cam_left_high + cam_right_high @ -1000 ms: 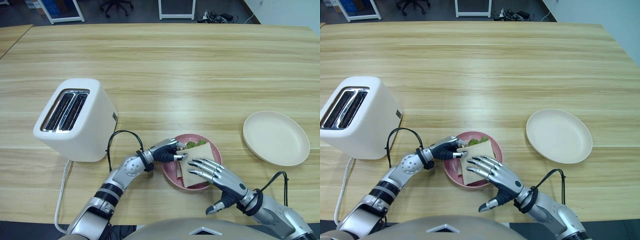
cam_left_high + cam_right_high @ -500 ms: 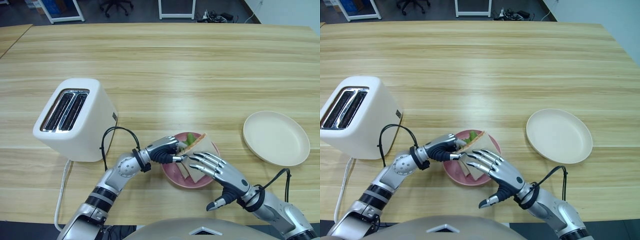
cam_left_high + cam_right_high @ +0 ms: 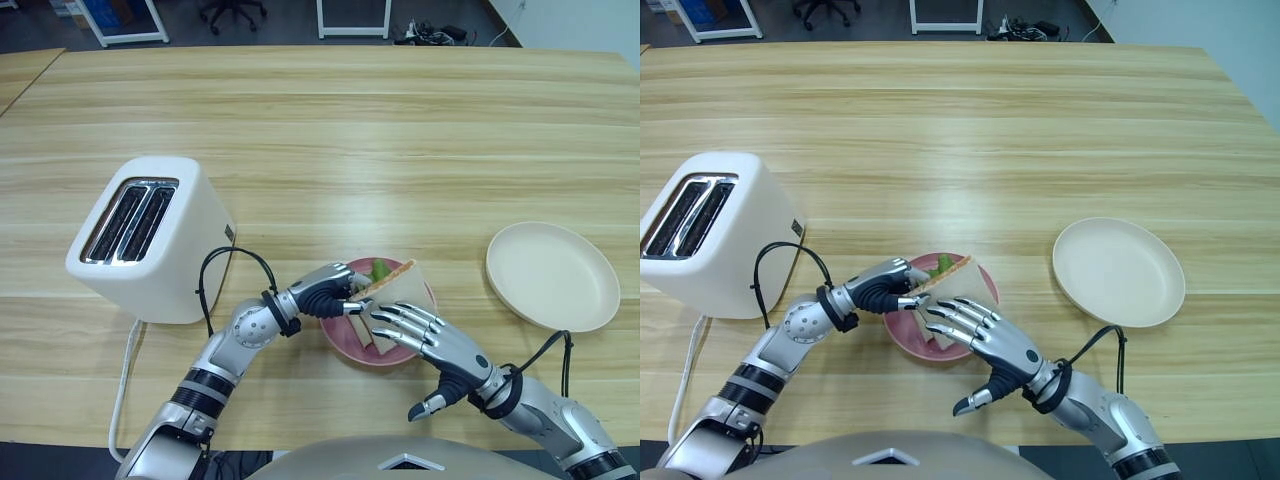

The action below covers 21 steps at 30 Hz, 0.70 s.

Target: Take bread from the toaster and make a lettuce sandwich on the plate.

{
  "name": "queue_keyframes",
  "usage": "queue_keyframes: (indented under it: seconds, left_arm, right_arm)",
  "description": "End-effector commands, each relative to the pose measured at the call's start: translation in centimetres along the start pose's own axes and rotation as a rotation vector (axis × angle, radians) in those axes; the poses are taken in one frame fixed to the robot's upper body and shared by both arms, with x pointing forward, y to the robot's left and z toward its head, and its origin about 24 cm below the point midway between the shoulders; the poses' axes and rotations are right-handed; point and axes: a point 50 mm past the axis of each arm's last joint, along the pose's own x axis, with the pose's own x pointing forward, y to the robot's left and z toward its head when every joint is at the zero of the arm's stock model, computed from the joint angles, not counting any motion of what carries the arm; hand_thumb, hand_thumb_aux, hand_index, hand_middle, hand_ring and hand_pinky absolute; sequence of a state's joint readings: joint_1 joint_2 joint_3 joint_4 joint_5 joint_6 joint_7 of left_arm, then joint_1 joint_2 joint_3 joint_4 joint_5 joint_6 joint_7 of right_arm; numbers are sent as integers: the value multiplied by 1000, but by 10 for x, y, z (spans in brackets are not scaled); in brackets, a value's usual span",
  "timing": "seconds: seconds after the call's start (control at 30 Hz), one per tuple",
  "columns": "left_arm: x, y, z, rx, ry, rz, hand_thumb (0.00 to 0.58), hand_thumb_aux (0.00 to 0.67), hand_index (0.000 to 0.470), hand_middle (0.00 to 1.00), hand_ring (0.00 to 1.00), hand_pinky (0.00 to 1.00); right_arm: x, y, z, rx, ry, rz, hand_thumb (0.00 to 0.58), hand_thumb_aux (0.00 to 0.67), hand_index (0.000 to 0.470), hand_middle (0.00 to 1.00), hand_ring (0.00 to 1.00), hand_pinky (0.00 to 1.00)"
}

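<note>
A pink plate point(image 3: 378, 361) lies near the table's front edge with a sandwich on it. My left hand point(image 3: 322, 298) is shut on the left edge of the top bread slice point(image 3: 396, 286) and holds it tilted up on its edge. Green lettuce point(image 3: 380, 269) peeks out behind it, and a lower bread slice point(image 3: 361, 333) lies flat on the plate. My right hand point(image 3: 432, 340) is open, fingers spread, resting against the near face of the tilted slice. The white toaster point(image 3: 150, 235) stands at the left, both slots looking empty.
An empty cream plate point(image 3: 552, 275) lies at the right. The toaster's white cable point(image 3: 126, 372) runs down toward the front edge. Bare wooden table point(image 3: 340, 140) stretches behind the plates.
The top slice went from lying flat on the plate to standing tilted on its edge, lifted by my left hand. My right hand stayed nearly in place against the slice.
</note>
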<state>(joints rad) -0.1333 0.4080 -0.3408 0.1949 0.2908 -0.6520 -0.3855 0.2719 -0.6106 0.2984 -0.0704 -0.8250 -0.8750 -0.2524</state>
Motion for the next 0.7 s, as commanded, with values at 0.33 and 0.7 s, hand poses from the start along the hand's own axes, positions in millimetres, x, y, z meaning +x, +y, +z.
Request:
queue_keyframes:
  seconds: [0.33, 0.7]
  left_arm:
    - [-1, 10, -11, -8, 54, 26, 580, 670, 470, 1000, 1000, 1000]
    - [-3, 18, -26, 155, 148, 71, 0, 0, 0, 0, 0, 0]
  right_arm:
    - [1, 3, -19, -11, 23, 78, 0, 0, 0, 0, 0, 0]
    - [7, 11, -41, -4, 70, 114, 0, 0, 0, 0, 0, 0]
